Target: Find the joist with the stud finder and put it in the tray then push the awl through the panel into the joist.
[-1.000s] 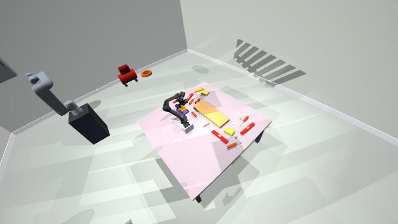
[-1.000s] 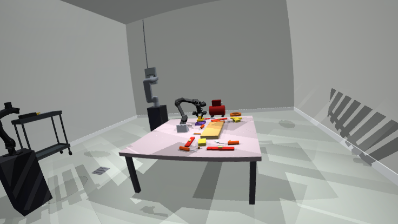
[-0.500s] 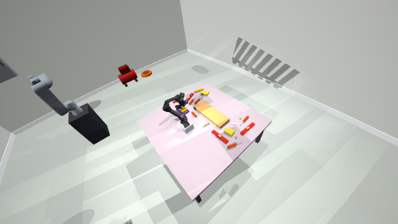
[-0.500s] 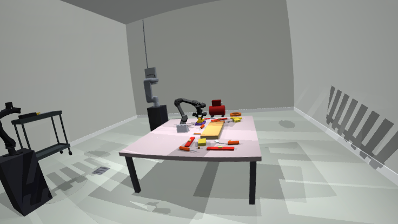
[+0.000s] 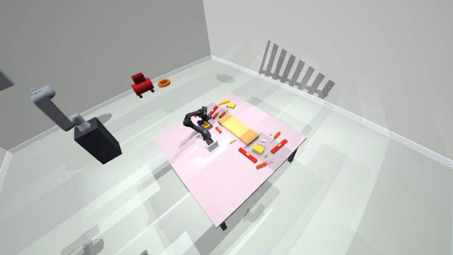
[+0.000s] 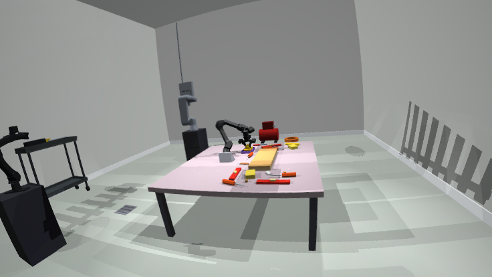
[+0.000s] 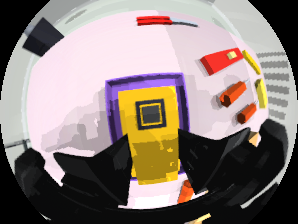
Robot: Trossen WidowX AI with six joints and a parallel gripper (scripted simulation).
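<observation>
The yellow stud finder [image 5: 205,124] [image 6: 247,148] [image 7: 150,94] has a dark square on top. My gripper [image 5: 205,121] [image 6: 247,144] [image 7: 151,132] is shut on it, one finger on each side. The stud finder is over or inside the purple tray [image 7: 145,79], within its walls in the wrist view; whether it touches the bottom cannot be told. The tan floor panel [image 5: 237,127] [image 6: 264,157] lies beside the tray. An orange-handled tool [image 5: 218,130] [image 6: 250,154] [image 7: 185,192] with a thin shaft, possibly the awl, lies between tray and panel. No joist is visible.
Red levels [image 5: 247,154] [image 5: 279,146], yellow blocks [image 5: 258,148] [image 5: 231,105] and orange-handled tools [image 5: 261,165] [image 5: 277,135] lie around the panel's two ends. A small orange stick [image 5: 232,141] lies near the arm's grey base [image 5: 212,146].
</observation>
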